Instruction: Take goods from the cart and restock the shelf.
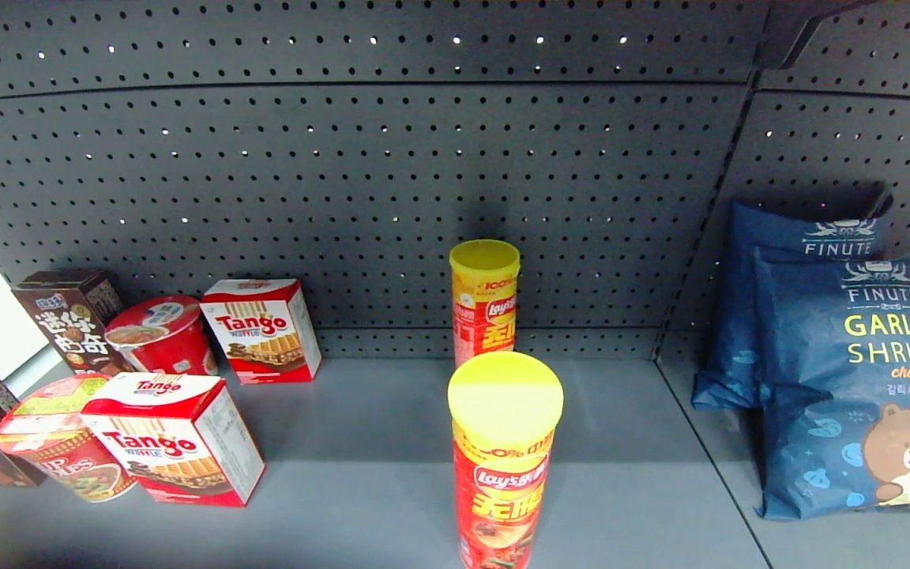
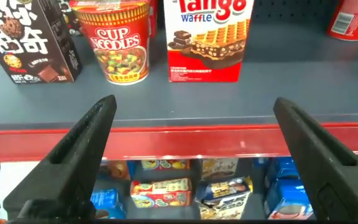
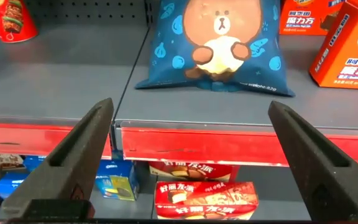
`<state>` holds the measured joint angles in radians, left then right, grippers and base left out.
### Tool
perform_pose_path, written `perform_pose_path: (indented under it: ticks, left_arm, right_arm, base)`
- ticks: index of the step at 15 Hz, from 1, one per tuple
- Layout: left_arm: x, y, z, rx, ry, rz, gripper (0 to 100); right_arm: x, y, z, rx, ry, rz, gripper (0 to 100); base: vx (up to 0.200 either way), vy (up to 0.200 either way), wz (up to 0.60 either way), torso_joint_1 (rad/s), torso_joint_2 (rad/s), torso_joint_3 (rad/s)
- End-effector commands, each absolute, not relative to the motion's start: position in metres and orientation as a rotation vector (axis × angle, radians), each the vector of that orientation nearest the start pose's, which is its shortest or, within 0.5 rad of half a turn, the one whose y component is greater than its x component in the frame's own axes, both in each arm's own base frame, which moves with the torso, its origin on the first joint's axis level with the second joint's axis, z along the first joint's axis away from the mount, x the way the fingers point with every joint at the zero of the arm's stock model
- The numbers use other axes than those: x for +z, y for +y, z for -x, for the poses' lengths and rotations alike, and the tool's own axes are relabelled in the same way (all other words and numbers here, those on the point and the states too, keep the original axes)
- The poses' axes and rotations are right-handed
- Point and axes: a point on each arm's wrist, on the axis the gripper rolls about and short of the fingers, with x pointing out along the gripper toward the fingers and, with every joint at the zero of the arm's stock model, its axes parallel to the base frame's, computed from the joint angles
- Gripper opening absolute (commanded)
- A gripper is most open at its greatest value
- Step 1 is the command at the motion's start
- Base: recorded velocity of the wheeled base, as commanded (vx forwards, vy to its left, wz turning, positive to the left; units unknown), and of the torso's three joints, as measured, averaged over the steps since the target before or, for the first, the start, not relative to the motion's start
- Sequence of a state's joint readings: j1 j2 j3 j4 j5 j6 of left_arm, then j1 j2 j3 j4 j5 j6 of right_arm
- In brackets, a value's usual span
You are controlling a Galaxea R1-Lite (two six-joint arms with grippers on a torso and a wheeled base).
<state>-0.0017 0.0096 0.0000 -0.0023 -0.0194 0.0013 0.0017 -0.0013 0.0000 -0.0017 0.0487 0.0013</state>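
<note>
Both of your hands are empty. The left hand (image 2: 194, 106) is spread wide just in front of the shelf's red front lip (image 2: 185, 140), facing a noodle cup (image 2: 114, 40) and a wafer box (image 2: 209, 40). The right hand (image 3: 190, 106) is equally wide at the same lip, facing the blue chip bag (image 3: 213, 46) with the bear on it.

The shelf (image 1: 376, 442) is directly ahead and partly stocked. Chocolate boxes, noodle cups and wafer boxes sit in rows on the left. Two chip cans stand one behind the other in the middle, the front can (image 1: 505, 458) near the edge and the rear can (image 1: 484, 300) by the back panel. The blue bags (image 1: 850, 379) lean in the next bay to the right.

With nothing held, the step in hand looks like fetching the next item from the cart. Pick a product that already has a row here so it joins its own kind. Use the arm on that row's side: left for boxes and cups, right for bags.

Grip the item around its middle and keep it upright. Bring it in above the red lip, because a low approach would likely catch the lip. The bare areas on either side of the cans look like the easiest places to set it down.

Watch the tall front can, which looks easy to tip if a finger or forearm brushes it. Lower the item until it sits flat, open the hand fully, then draw straight back.
</note>
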Motion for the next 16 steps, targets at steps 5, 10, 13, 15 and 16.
perform_pose_path:
  ticks: [5, 10, 13, 15, 16]
  left_arm:
    - [0.0759, 0.0006, 0.022, 0.026, 0.009, -0.012, 100]
    - [0.076, -0.0036, 0.0224, -0.169, -0.006, -0.14, 100]
    - [0.0758, -0.0034, 0.0224, -0.157, -0.001, -0.111, 100]
    - [0.0758, -0.0033, 0.0225, -0.155, -0.003, -0.111, 100]
    - [0.0758, -0.0033, 0.0224, -0.154, 0.0, -0.105, 100]
  right_arm:
    - [0.0761, 0.0011, 0.0229, 0.051, -0.003, -0.001, 100]
    - [0.0761, 0.0011, 0.0229, 0.051, -0.003, -0.001, 100]
    - [0.0756, 0.0011, 0.0228, 0.051, -0.001, -0.001, 100]
    - [0.0756, 0.0011, 0.0228, 0.051, -0.001, -0.003, 100]
    - [0.0756, 0.0011, 0.0228, 0.051, -0.001, -0.001, 100]
  base:
    - [0.0, 0.0, 0.0, 0.0, 0.0, 0.0]
    - [0.0, 0.0, 0.0, 0.0, 0.0, 0.0]
    - [0.0, 0.0, 0.0, 0.0, 0.0, 0.0]
    - [-0.1, 0.0, 0.0, 0.001, 0.0, 0.004]
    - [0.0, 0.0, 0.0, 0.0, 0.0, 0.0]
